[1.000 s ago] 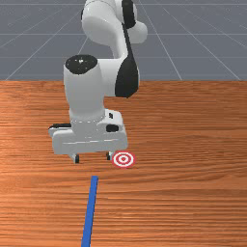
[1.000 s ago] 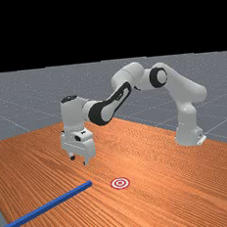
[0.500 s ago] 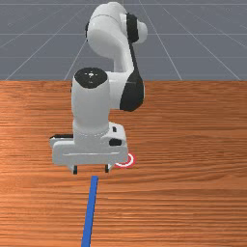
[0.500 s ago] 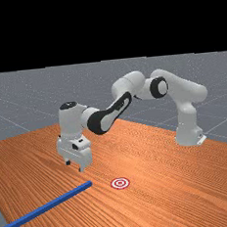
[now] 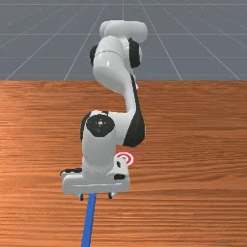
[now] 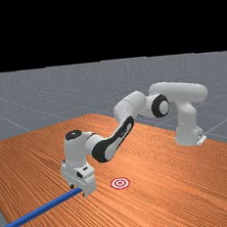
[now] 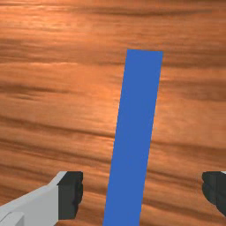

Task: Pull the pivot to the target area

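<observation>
Pivot [image 7: 134, 132] lies between the open end effector's [image 5: 96, 196] fingers [image 7: 77, 194].

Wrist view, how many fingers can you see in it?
2, both on the open gripper: one finger on one side of the blue bar, the other finger on its opposite side, neither touching it.

Glossy white arm [image 6: 129, 105] of smooth, rounded sections, with black joint covers [image 6: 160, 106] and a black strip [image 5: 138, 115]. One round black cap [image 5: 100, 125] bears small pale marks. The gripper [image 5: 96, 196] is broad and white, its fingers grey [image 7: 42, 204], its pads [image 7: 69, 195] near-black.
</observation>
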